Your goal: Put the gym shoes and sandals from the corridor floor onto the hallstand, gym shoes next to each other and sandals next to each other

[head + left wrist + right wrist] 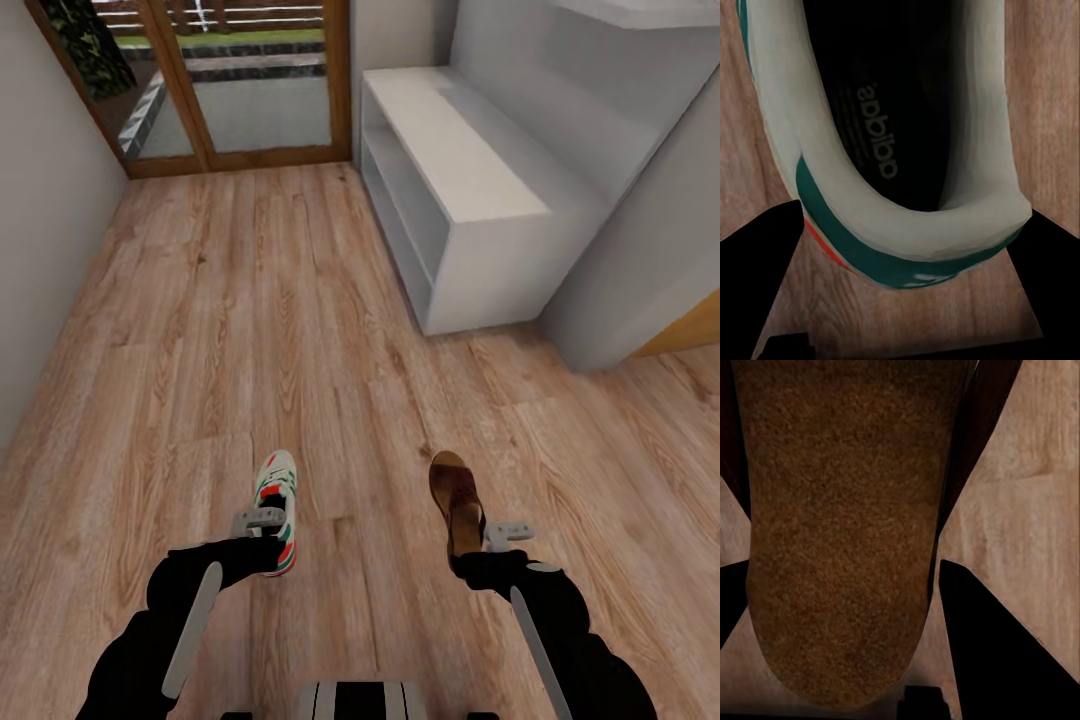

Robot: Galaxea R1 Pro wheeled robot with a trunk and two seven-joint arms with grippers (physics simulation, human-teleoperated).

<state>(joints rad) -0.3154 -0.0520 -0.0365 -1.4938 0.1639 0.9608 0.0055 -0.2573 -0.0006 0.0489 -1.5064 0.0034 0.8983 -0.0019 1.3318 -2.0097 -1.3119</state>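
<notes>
Left pincer grips a gym shoe, right pincer a sandal; both are in carry, and next comes reaching the hallstand.

We see a white lace-up gym shoe with green side stripes and red-orange accents, its lining black with grey lettering. The slip-on leather sandal is dark brown, its footbed a mottled tan. Beyond both, the low bench unit is pale grey, standing on light brown wood-grain plank flooring.
</notes>
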